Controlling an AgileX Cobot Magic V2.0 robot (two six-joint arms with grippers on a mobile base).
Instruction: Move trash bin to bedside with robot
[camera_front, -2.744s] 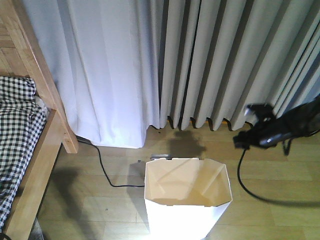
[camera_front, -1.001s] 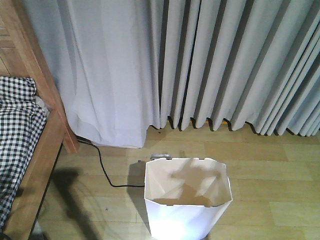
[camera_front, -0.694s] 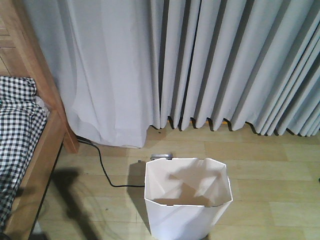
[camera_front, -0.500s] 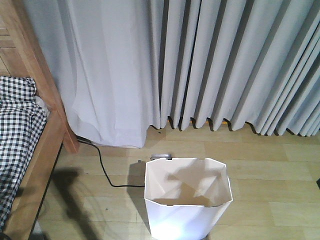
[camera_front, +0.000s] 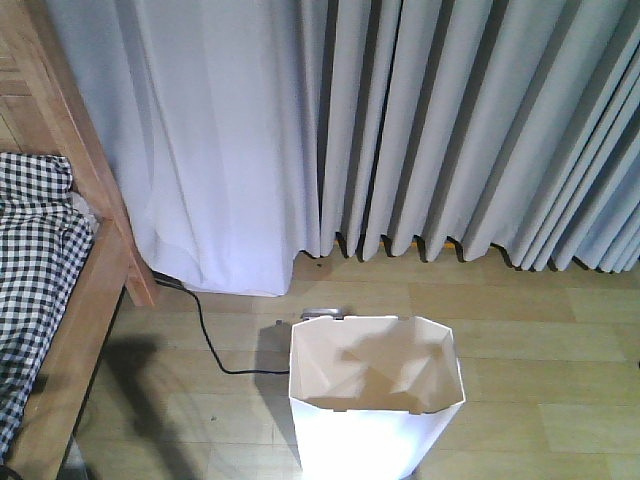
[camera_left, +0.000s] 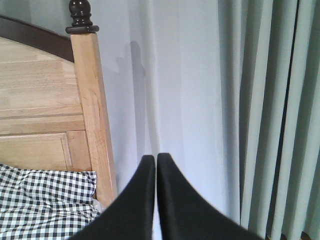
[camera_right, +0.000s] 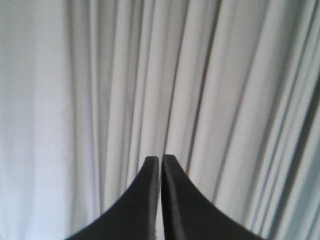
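Trash bin (camera_front: 375, 400) near bedside (camera_front: 95, 270), not against it (unheld); left gripper (camera_left: 156, 159) and right gripper (camera_right: 160, 159) pressed together, empty.

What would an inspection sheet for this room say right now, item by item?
Surface: wooden floor, bare around the bin.
Job's things: trash bin upright, empty, standing apart from the bed frame.
Clutter: small grey object behind the bin.
Grippers: left gripper shut, empty; right gripper shut, empty, facing curtains.
Cables: black cable on the floor by the bed.
Surroundings: pale curtains, checked bedding.
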